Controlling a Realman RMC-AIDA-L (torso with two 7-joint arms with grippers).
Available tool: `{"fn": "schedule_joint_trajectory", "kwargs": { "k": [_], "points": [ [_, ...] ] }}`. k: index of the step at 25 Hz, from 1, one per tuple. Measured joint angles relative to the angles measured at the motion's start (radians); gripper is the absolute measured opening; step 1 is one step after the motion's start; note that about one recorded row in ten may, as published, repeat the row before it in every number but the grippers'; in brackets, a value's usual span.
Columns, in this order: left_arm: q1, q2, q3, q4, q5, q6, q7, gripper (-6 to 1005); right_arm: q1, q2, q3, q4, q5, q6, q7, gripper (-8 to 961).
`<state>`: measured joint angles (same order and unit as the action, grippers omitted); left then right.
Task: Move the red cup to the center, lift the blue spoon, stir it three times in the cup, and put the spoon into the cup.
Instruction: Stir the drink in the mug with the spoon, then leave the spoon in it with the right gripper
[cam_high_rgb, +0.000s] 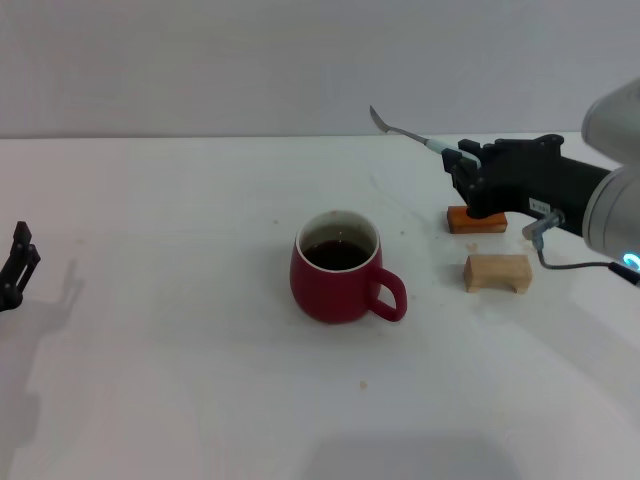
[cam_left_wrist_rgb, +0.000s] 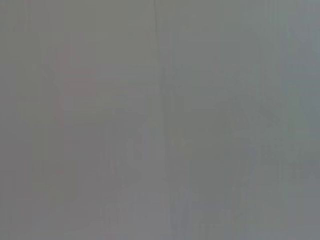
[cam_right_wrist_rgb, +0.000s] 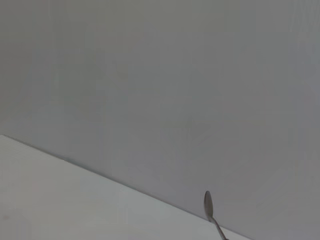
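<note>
Right gripper (cam_high_rgb: 462, 163), upper right of frame, clamps the blue spoon (cam_high_rgb: 405, 131) aloft; red cup (cam_high_rgb: 338, 266) sits centre; tip the bowl down, lower straight in; left gripper (cam_high_rgb: 18, 262) idles far left.

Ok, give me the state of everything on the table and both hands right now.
red cup: upright on the table, dark liquid inside, no spoon in it.
blue spoon: held in the air, bowl pointing away from the right hand.
right hand: shut on the blue spoon, above the orange block.
left hand: at the table's left edge, holding nothing.
wooden block: resting on the table, untouched.
</note>
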<state>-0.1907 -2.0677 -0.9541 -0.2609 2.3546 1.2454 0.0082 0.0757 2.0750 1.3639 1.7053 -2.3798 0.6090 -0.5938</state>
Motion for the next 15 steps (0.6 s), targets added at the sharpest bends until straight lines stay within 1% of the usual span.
{"fn": "schedule_joint_trajectory", "kwargs": {
  "k": [3,4,5,6,7,9,10,13,14,15],
  "points": [
    [-0.003,0.000,0.000,0.000,0.000,-0.001,0.000,851,0.028,-0.001,0.041,0.026,0.000,0.075,0.005,145],
    [-0.003,0.000,0.000,0.000,0.000,-0.001,0.000,851,0.049,-0.001,0.072,0.046,-0.002,0.135,0.014,146],
    [-0.003,0.000,0.000,0.000,0.000,-0.001,0.000,851,0.049,-0.001,0.072,0.046,-0.002,0.135,0.014,146],
    [-0.009,0.000,0.000,0.001,0.000,-0.002,0.002,851,0.078,-0.002,0.103,0.071,-0.018,0.210,0.038,146],
    [-0.009,0.000,0.000,0.001,0.000,-0.002,0.002,851,0.078,-0.002,0.103,0.071,-0.018,0.210,0.038,146],
    [-0.010,0.000,0.000,-0.002,0.000,-0.002,0.004,851,0.119,-0.002,0.137,0.102,-0.067,0.305,0.071,147],
    [-0.010,0.000,0.000,-0.002,0.000,-0.002,0.004,851,0.119,-0.002,0.137,0.102,-0.067,0.305,0.071,147],
    [-0.011,0.000,0.000,-0.004,0.000,-0.003,0.006,851,0.159,-0.002,0.159,0.123,-0.094,0.382,0.080,148],
    [-0.012,0.000,-0.001,-0.004,0.000,-0.003,0.006,851,0.185,-0.002,0.173,0.127,-0.098,0.427,0.082,149],
    [-0.012,0.000,-0.001,-0.004,0.000,-0.003,0.006,851,0.185,-0.002,0.173,0.127,-0.098,0.427,0.082,149]
  ]
}}
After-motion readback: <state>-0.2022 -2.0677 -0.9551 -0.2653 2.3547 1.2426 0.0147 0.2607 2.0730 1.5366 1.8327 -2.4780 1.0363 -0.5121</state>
